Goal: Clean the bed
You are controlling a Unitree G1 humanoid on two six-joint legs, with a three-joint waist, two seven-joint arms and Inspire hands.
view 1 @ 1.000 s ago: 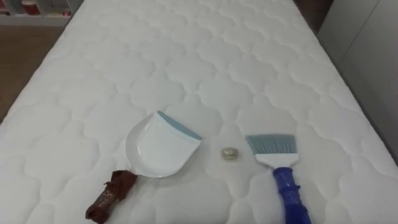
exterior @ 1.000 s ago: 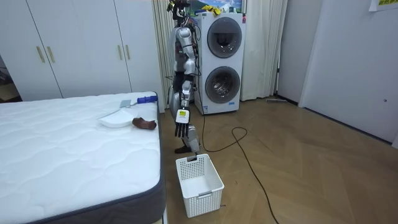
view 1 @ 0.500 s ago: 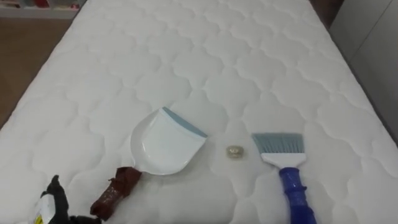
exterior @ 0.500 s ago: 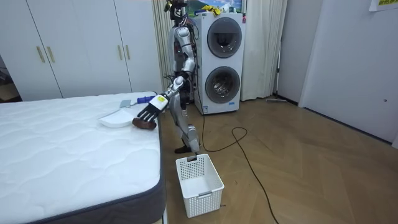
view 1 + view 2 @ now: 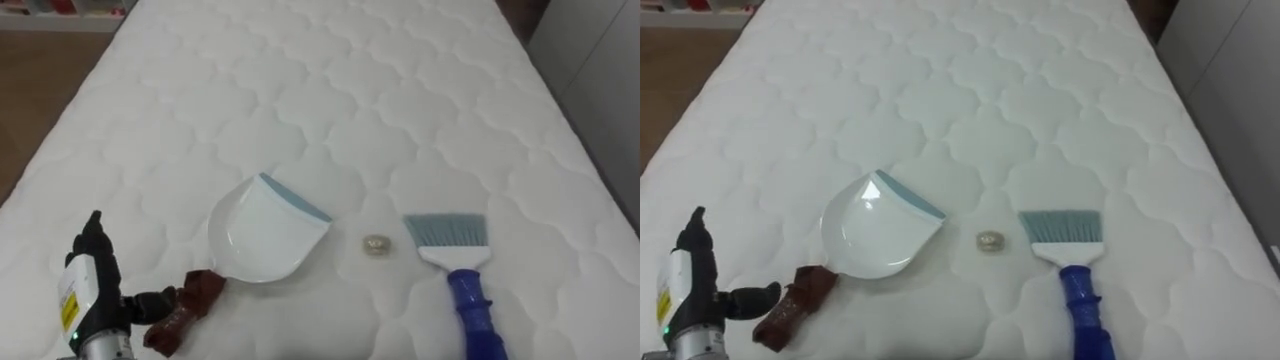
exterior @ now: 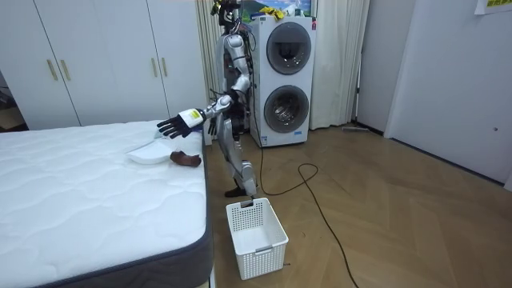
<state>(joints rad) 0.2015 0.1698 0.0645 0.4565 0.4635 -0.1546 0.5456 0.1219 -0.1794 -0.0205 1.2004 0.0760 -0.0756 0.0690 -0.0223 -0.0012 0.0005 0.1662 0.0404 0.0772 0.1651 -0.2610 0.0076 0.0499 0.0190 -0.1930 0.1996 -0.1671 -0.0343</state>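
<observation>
Brown and ridged, the handle (image 5: 185,308) lies nearest, just beside the left hand (image 5: 90,292), whose straight fingers hold nothing, and looks the firm place to grip the light, stiff white plastic dustpan (image 5: 262,230), with a small pale scrap (image 5: 376,244) and blue-handled brush (image 5: 455,255) beside it on the soft quilted mattress (image 5: 330,90).

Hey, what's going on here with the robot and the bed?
The robot stands at the edge of the bed. Its left hand is open above the mattress, beside the brown handle of the white dustpan, not gripping it. A small scrap lies between the dustpan and a blue-handled brush, not yet swept up.
</observation>
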